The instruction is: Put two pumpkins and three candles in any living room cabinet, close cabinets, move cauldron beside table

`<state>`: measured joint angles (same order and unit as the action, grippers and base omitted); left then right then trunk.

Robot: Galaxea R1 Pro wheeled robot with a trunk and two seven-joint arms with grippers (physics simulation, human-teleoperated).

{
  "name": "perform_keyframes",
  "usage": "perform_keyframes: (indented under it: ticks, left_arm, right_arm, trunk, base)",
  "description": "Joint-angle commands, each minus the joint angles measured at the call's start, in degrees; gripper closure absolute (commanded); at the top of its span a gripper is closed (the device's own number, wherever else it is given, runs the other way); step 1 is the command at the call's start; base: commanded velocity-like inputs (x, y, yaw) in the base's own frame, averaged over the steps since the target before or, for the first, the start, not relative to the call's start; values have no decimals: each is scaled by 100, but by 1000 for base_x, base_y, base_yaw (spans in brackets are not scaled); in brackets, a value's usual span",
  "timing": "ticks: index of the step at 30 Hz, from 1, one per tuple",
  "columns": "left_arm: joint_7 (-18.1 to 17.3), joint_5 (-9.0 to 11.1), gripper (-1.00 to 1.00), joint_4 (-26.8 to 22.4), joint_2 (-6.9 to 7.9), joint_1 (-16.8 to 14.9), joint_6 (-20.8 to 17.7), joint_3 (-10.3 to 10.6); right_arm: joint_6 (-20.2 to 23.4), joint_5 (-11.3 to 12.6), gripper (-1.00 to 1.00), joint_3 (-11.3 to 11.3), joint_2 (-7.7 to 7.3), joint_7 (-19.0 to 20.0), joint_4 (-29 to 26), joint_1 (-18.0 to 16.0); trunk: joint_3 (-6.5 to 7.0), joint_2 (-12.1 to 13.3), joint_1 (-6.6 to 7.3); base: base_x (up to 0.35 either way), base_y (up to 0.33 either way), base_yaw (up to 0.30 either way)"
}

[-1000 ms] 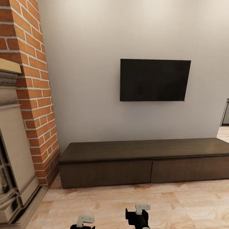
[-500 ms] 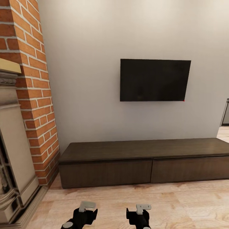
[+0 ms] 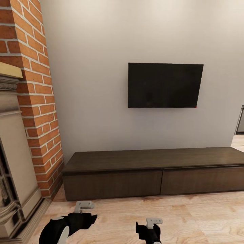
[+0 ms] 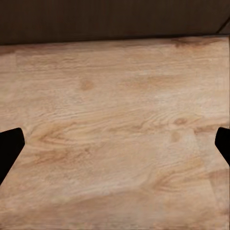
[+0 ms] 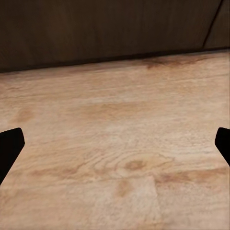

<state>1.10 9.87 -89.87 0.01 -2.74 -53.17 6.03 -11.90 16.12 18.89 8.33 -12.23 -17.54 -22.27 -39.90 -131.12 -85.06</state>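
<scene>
Two drawer fronts make up the face of the cabinet (image 3: 154, 173), a long, low dark-brown unit standing against the pale wall (image 3: 101, 67) in the head view. Both fronts sit flush and closed. A black television (image 3: 165, 85) hangs on the wall above the cabinet. A brick column (image 3: 32, 84) and a fireplace surround (image 3: 15, 162) stand to the left. The wooden floor (image 3: 189, 217) runs in front of the cabinet. The left gripper (image 3: 84, 207) is low in the frame, just short of the left drawer front; the right gripper (image 3: 154, 223) is near the lower edge, further from the cabinet.

Left wrist view: the left gripper's dark fingertips (image 4: 9, 148) appear at opposite edges of the frame, spread wide, with nothing between them. Floor planks lie below, and the cabinet's base crosses the far edge.

Right wrist view: the right gripper's fingertips (image 5: 9, 146) are likewise spread wide and hold nothing. The cabinet front with a vertical drawer seam (image 5: 213, 24) is beyond the floor.
</scene>
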Motion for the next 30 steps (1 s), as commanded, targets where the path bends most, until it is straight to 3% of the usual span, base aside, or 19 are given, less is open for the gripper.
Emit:
perform_keyframes:
  ticks: [1,3,6,8,12,13,14,15,16,17,18,19,21,24,25,27,28,30]
  left_arm:
    - [4,30,-100,-62,24,-204,-369,-81]
    - [-6,36,-100,-111,46,-565,-654,-159]
    - [-14,49,-100,-141,57,-1035,-683,-205]
    - [-18,160,-100,-152,59,-1284,-683,-212]
    - [-26,835,-100,-160,107,-1573,-683,-175]
    - [-52,1211,-100,-161,224,-1639,-683,-168]
    - [-73,1439,-100,-161,324,-1680,-683,-165]
    - [-133,1997,-100,-160,597,-1756,-683,-160]
    - [-178,2327,-100,-160,759,-1784,-683,-154]
    - [-306,3037,-100,-161,1113,-1825,-683,-115]
    - [-384,3364,-100,-161,1293,-1839,-683,-81]
    - [-557,3882,-100,-159,1621,-1858,-683,22]
    - [-758,4331,-100,-156,1964,-1875,-683,221]
    - [-880,4567,-100,-149,2170,-1887,-683,479]
    - [-910,4579,-100,-148,2218,-1893,-683,595]
    - [-929,4557,-100,-147,2248,-1898,-683,689]
    - [-941,4532,-100,-146,2266,-1900,-683,754]
    - [-956,4511,-100,-145,2280,-1903,-683,835]
  right_arm:
    - [-24,57,-100,13,-2,-30,4,-5]
    - [-24,57,-100,-90,-4,-25,4,-5]
    - [-29,58,-100,-325,-14,-15,-1,-5]
    - [-30,58,-100,-542,-19,-5,-7,-5]
    - [-27,61,-100,-959,-29,188,-42,-5]
    - [-26,61,-100,-1157,-30,368,-63,-7]
    - [-25,61,-100,-1275,-31,474,-74,-8]
    - [-21,60,-100,-1538,-32,704,-92,-10]
    - [-20,59,-100,-1673,-32,825,-97,-11]
    - [-16,59,-100,-1940,-32,1075,-108,-12]
    - [-14,59,-100,-2072,-32,1199,-112,-13]
    - [-11,61,-100,-2329,-43,1450,-117,-16]
    - [33,66,-100,-2718,-119,1868,-122,-19]
    - [320,127,-100,-3312,-281,2590,-127,-21]
    - [521,169,-100,-3592,-357,3044,-130,-22]
    - [702,203,-100,-3836,-435,3536,-129,-22]
    - [825,224,-100,-4049,-517,3968,-125,-19]
    - [912,240,-100,-4319,-602,4386,-119,-18]
  trunk:
    - [-7,-3,1]
    - [-7,-3,1]
    - [-7,-3,1]
    - [-7,-3,1]
    - [-7,-3,1]
    - [-7,-3,1]
    - [-7,-3,1]
    - [-7,-3,1]
    - [-7,-3,1]
    - [-7,-3,1]
    - [-7,-3,1]
    - [-7,-3,1]
    - [-7,-3,1]
    - [-7,-3,1]
    - [-7,-3,1]
    - [-7,-3,1]
    - [-7,-3,1]
    - [-7,-3,1]
  base:
    - [0,0,0]
    - [0,0,0]
    - [0,0,0]
    - [0,0,0]
    - [0,0,0]
    - [0,0,0]
    - [0,0,0]
    - [0,0,0]
    - [0,0,0]
    - [0,0,0]
    - [0,0,0]
    - [0,0,0]
    - [0,0,0]
    - [0,0,0]
    - [0,0,0]
    - [0,0,0]
    - [0,0,0]
    - [0,0,0]
